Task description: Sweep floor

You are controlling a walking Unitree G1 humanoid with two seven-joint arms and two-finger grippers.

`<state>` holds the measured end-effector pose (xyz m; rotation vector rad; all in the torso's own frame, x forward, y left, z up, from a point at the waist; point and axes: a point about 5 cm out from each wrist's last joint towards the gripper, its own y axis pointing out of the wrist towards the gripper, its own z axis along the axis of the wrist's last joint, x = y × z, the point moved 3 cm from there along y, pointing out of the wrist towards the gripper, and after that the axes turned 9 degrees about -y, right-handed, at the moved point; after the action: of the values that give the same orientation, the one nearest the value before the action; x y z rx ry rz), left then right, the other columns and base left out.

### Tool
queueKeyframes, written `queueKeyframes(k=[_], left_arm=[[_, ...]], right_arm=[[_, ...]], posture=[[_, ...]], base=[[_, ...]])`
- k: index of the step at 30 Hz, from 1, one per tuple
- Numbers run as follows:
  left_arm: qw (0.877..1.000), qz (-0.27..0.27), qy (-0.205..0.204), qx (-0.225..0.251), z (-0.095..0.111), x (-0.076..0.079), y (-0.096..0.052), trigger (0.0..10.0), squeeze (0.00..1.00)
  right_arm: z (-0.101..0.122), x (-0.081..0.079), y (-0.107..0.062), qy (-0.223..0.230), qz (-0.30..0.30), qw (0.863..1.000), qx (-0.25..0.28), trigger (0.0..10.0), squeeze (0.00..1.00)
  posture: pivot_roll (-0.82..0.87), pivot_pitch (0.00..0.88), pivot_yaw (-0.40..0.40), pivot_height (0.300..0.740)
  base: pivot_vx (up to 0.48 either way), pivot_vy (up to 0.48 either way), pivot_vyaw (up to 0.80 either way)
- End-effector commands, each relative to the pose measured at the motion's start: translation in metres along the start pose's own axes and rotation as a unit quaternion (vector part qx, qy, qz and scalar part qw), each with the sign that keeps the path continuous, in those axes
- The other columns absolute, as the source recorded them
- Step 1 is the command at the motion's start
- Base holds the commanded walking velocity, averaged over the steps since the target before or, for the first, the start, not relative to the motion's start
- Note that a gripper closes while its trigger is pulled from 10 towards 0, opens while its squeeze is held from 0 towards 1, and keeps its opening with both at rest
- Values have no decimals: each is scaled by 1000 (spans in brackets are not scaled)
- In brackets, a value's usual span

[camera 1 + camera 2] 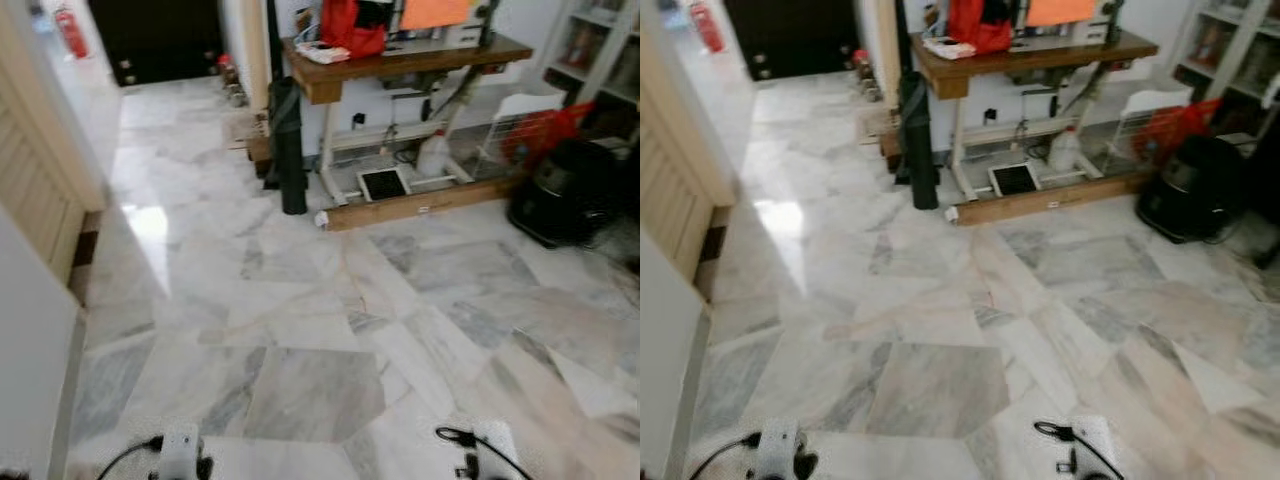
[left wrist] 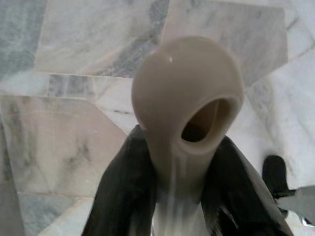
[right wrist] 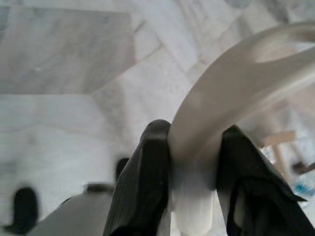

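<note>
Two grippers hold tools above the marble floor. Between the black fingers of the left gripper, a beige handle end with a hanging hole is clamped and projects beyond the fingertips. Between the fingers of the right gripper, a white curved handle is pinched and arcs past the tips. A wire basket stands under the wooden table; its contents cannot be told.
</note>
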<state>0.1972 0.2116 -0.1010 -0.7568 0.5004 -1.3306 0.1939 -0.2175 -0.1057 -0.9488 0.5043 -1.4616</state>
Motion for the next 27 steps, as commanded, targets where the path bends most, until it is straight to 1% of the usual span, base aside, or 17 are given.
queueKeyframes(k=[1,21,26,27], left_arm=[[1000,-2,5,8,5,2,1,10000,0],[1000,1,3,10,7,0,1,10000,0],[1000,1,2,10,7,-1,1,10000,0],[1000,1,2,10,7,-1,1,10000,0]], right_arm=[[-1,7,0,14,-9,1000,-2,10000,0],[0,8,0,17,-12,1000,-2,10000,0],[0,8,0,17,-12,1000,-2,10000,0],[0,8,0,17,-12,1000,-2,10000,0]], posture=[[-131,0,52,740],[-126,0,54,740],[-126,0,54,740],[-126,0,54,740]], base=[[0,0,-763],[0,0,-761],[0,375,-760],[0,0,-756]])
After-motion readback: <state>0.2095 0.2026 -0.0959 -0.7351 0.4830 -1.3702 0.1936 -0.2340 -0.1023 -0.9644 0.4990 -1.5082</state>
